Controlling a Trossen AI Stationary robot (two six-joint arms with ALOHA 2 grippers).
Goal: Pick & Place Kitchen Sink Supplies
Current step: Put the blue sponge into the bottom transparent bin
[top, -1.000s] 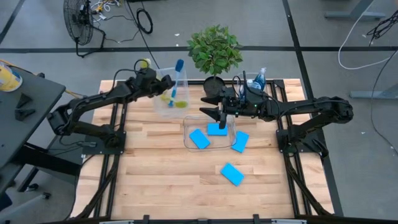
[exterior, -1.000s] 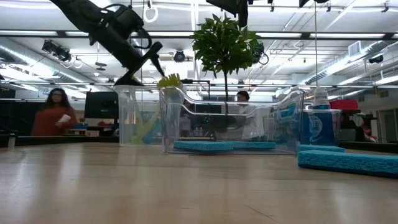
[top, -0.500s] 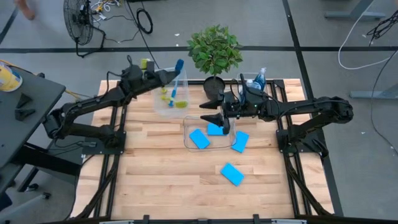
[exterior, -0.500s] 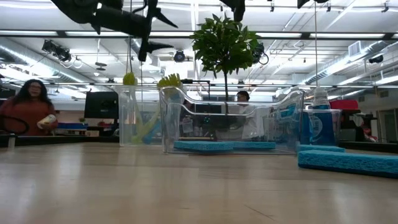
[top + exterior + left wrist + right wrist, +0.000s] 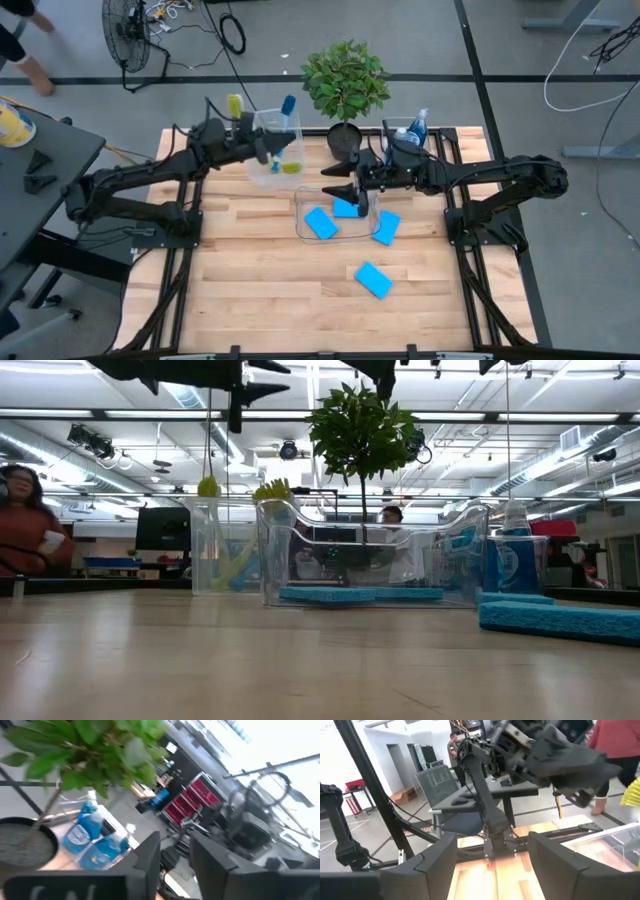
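The left pincer (image 5: 268, 152) hangs above the far-left clear bin (image 5: 262, 172), its two dark fingers (image 5: 150, 857) close together with a narrow gap between them and nothing in that gap; whether they are fully clenched cannot be told. In that bin stand the dish brushes: a blue one (image 5: 286, 112) leaning at the far side and a yellow-green one (image 5: 234, 104) at the bin's left, with another yellow-green piece (image 5: 290, 167) lying low inside.

The right pincer (image 5: 340, 181) hovers over the far edge of the middle clear bin (image 5: 300, 225), fingers (image 5: 435, 855) spread wide and released, grasping nothing. Two blue sponges (image 5: 320, 222) lie inside this bin. A third sponge (image 5: 386, 227) rests against the bin's right side, and a fourth (image 5: 372, 280) lies alone on the worktop (image 5: 250, 290), nearer than the bin.

Small bottles of blue liquid (image 5: 416, 127) stand at the far right, just beside the potted plant (image 5: 345, 80). In the low view, a person (image 5: 25, 520) shows in the room at far left.
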